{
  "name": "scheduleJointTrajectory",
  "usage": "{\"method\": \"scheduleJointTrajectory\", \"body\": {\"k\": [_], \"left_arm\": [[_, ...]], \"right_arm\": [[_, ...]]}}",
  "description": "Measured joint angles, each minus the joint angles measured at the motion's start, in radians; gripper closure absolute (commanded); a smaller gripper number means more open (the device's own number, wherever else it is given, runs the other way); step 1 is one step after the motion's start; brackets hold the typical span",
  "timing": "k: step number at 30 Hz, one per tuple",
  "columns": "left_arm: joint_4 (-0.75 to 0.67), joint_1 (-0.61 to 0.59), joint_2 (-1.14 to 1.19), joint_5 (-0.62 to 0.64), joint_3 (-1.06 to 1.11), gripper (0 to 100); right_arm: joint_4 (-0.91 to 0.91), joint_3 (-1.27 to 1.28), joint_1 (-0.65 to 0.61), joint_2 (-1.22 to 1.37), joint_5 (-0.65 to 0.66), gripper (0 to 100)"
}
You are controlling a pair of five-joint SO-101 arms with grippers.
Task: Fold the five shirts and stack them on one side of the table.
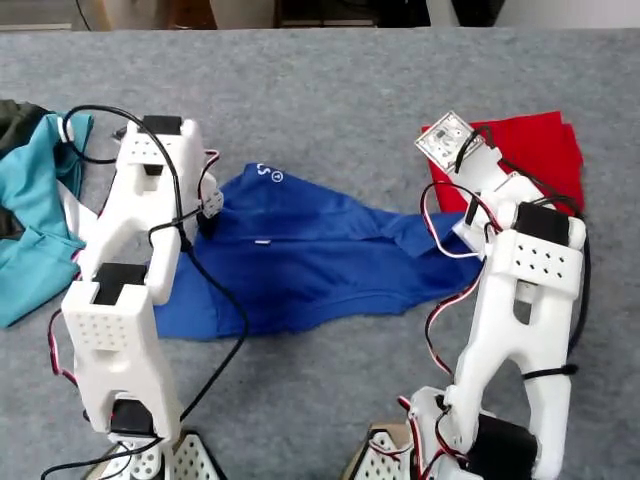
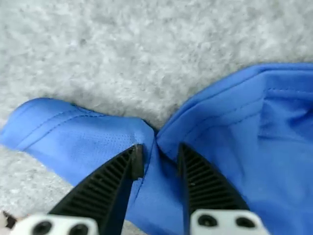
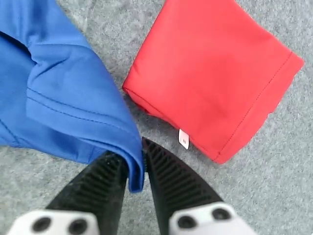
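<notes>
**A:** How far are we with the five shirts?

**B:** Not far, we think. One red shirt [image 1: 535, 150] lies folded at 2 o'clock on the counter [image 1: 330, 80], and we take it as the start of the stack. The blue shirt [image 1: 300, 260] in the middle is the one in work, and it is not folded yet. At 9 o'clock a teal shirt [image 1: 35, 220] lies crumpled. A dark cloth [image 1: 12, 115] touches it at 10 o'clock, at the edge of the high view. We cannot point to a fifth shirt.

**A:** How does the blue one look?

**B:** It lies stretched from 9 to 3 o'clock and is mostly flat, with soft wrinkles and one flap turned over near the 3 o'clock end. The cloth is thin and smooth, with stitched hems.

**A:** And our tools?

**B:** The left tool [image 2: 156, 159] is at the 9 o'clock end of the blue shirt. Its jaws are narrow, and a ridge of the cloth lies between them, not yet pinched. The right tool [image 3: 136, 164] is at the 3 o'clock end, just beside the red shirt, and its jaws are pressed together on a hemmed corner.

**A:** So what is left?

**B:** By our judgement, we must fold the blue shirt and put it on the red one, and then do the same with the others.
</notes>
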Motion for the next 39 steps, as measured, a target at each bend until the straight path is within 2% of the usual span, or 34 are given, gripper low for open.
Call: {"method": "scheduleJointTrajectory", "body": {"k": [13,23,30,39], "left_arm": [[-0.097,0.002,0.000,0.046,0.003,87],[-0.097,0.087,0.000,0.046,0.011,87],[-0.025,0.063,-0.002,0.032,0.023,87],[-0.025,0.003,-0.011,0.031,0.078,84]], "right_arm": [[0.000,0.000,0.000,0.000,0.000,99.7],[0.000,0.000,0.000,0.000,0.000,99.7],[0.000,0.000,0.000,0.000,0.000,99.7],[0.000,0.000,0.000,0.000,0.000,99.7]]}}
